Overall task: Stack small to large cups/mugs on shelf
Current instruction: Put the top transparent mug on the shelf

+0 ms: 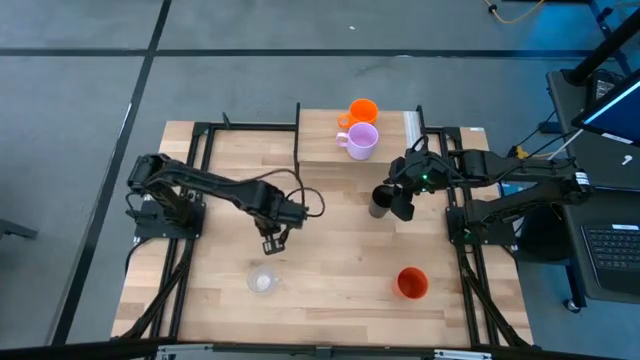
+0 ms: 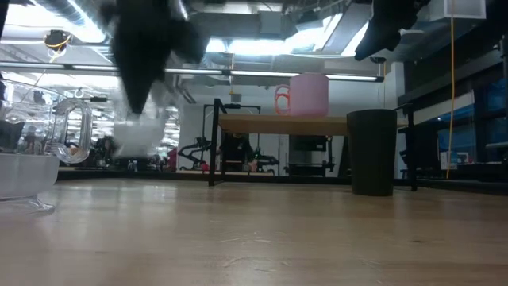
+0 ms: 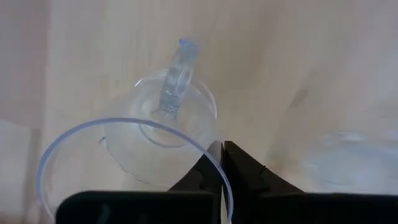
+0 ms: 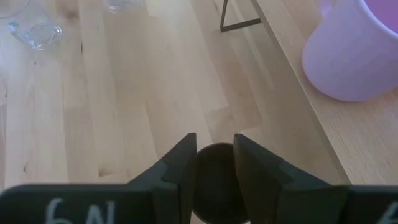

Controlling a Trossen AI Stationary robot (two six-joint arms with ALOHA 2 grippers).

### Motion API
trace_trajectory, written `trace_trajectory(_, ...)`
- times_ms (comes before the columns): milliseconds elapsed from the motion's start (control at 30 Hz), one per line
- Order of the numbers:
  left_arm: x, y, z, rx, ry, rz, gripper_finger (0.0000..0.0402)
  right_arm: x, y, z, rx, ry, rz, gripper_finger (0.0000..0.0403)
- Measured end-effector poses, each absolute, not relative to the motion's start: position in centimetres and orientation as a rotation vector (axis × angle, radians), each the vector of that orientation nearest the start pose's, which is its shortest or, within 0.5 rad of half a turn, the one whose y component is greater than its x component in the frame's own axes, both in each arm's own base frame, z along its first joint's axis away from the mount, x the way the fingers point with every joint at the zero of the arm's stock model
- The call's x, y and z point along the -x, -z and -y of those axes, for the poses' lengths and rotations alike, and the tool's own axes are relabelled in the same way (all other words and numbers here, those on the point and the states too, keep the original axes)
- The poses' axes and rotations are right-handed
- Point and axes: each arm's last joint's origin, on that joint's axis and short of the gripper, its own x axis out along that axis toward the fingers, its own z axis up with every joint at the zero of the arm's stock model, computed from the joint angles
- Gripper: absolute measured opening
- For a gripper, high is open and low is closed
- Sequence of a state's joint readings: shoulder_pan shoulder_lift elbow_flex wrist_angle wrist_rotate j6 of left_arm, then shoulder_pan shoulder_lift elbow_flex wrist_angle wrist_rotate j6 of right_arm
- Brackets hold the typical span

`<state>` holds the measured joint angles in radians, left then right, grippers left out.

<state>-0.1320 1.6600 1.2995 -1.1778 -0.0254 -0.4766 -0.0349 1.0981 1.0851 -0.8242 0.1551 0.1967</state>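
Note:
My left gripper (image 1: 272, 243) is shut on a clear cup (image 3: 155, 137) left of the table's middle. In the low view that cup (image 2: 139, 135) shows blurred and off the tabletop. A second clear cup (image 1: 262, 280) stands on its base just nearer the front edge. My right gripper (image 4: 214, 140) hangs open above the black cup (image 1: 379, 203), which stands on the table by the shelf (image 1: 325, 150); its fingers are apart from the cup. An orange mug (image 1: 362, 110) and a lilac mug (image 1: 360, 140) stand on the shelf. A red-orange cup (image 1: 412, 283) stands at the front right. My left gripper pinches the clear cup's rim (image 3: 199, 144) between its two fingers, one finger inside the cup and one outside. The fingers come from above and point down. The cup hangs upright below them, mouth up, clear of the table.
The shelf's black posts (image 2: 213, 151) stand on the tabletop at the far middle. Bare wood lies between the two arms and along the front edge between the second clear cup and the red-orange cup.

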Motion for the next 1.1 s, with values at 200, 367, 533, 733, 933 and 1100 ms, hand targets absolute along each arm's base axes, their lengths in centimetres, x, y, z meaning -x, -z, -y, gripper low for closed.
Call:
trace_trajectory(200, -31.5, -34.2, 1.3, 0.271, -0.378, -1.212, 0.0002, -21.0, -32.4, 1.2, -0.129, 0.258, -0.817, 0.0108)
trace_trajectory(367, -30.9, -41.5, -5.4, 0.286, -0.496, -0.958, 0.0001, -21.0, -32.4, 1.2, -0.128, 0.258, -0.816, 0.0108)
trace_trajectory(533, -30.8, -42.0, -13.2, 0.372, -0.531, -0.940, 0.0001, -21.0, -32.4, 1.2, -0.128, 0.258, -0.816, 0.0108)
trace_trajectory(733, -32.4, -39.5, -19.6, 0.384, -0.526, -1.029, 0.0000, -21.0, -32.4, 1.2, -0.118, 0.253, -0.818, 0.0108)
trace_trajectory(933, -33.9, -37.1, -22.3, 0.419, -0.468, -1.082, 0.0000, -21.0, -32.4, 1.2, -0.118, 0.253, -0.818, 0.0108)
trace_trajectory(1100, -34.7, -35.4, -22.8, 0.418, -0.449, -1.142, 0.0000, -21.0, -32.4, 1.2, -0.117, 0.254, -0.823, 0.0108)
